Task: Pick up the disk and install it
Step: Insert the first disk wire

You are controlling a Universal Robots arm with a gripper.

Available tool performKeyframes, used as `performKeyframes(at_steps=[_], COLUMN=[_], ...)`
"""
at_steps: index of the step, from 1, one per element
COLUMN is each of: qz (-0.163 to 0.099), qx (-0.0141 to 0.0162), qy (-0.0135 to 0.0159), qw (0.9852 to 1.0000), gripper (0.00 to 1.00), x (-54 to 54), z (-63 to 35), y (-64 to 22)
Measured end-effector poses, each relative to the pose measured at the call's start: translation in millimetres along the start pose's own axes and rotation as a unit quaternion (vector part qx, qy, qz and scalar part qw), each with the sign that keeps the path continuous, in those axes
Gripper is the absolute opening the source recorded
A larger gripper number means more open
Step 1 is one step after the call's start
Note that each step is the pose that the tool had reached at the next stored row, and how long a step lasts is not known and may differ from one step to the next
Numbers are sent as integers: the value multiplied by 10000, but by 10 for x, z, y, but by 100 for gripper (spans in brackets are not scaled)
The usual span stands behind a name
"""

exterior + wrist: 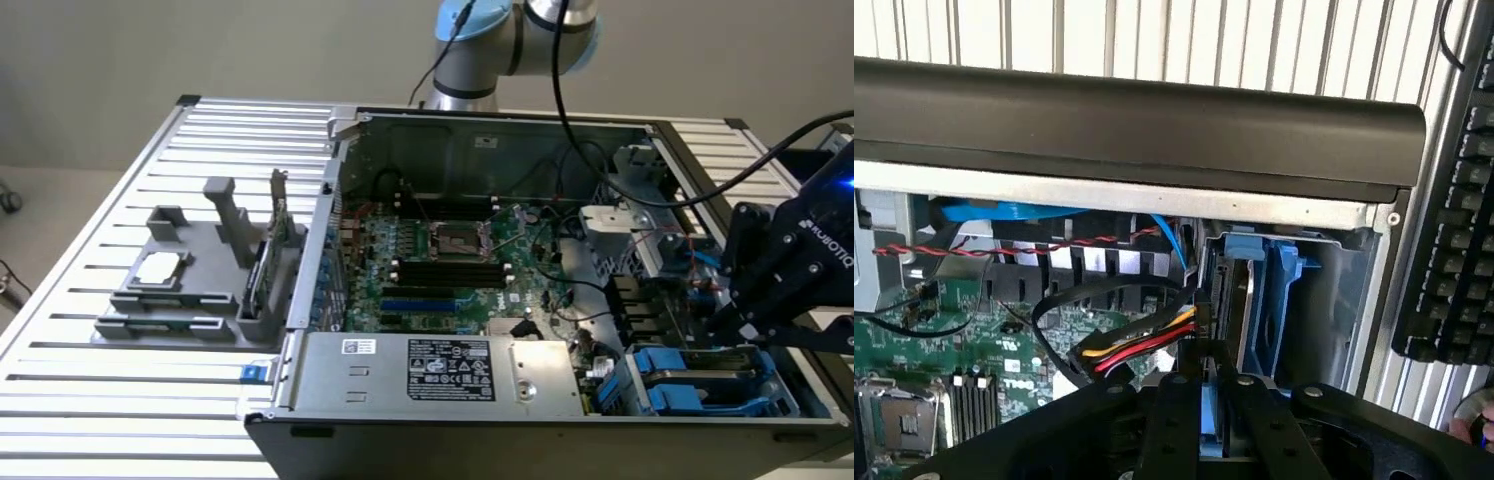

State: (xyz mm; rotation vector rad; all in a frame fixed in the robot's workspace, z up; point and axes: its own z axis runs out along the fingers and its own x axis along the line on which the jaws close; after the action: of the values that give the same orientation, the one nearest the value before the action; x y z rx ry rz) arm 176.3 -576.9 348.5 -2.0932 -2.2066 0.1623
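The disk (1232,300) stands on edge in the drive bay at the corner of the open computer case, a thin silver slab framed by a blue plastic carrier (1286,300). My gripper (1210,388) reaches down beside it, and its two black fingers are shut on the red, yellow and black cable bundle beside the carrier. In the exterior view the black gripper (742,325) hangs over the blue drive bay (694,378) at the case's lower right corner. The part of the bundle under the fingers is hidden.
A red, yellow and black cable bundle (1139,345) lies right beside the disk. The motherboard (441,250) and the grey power supply box (441,370) sit in the case. A grey holder with a silver chip (160,268) sits on the slatted table. A keyboard (1454,220) lies outside the case.
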Motion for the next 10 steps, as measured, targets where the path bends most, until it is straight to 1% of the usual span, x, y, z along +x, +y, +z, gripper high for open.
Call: performKeyframes(at_steps=[2,3,4,5,6,8,9,10], qz=[96,145,194,233,263,320,325,325], qx=[-60,-84,-99,-104,-104,-102,-101,-101], qy=[-32,-48,-62,-73,-94,-151,-168,-170], qw=[9999,9998,9997,9996,9996,9993,9993,9993], gripper=[16,16,16,16,16,16,16,16], x=[0,0,0,0,0,0,0,0], z=[4,8,12,16,16,17,19,18], y=[0,1,2,3,3,2,2,2])
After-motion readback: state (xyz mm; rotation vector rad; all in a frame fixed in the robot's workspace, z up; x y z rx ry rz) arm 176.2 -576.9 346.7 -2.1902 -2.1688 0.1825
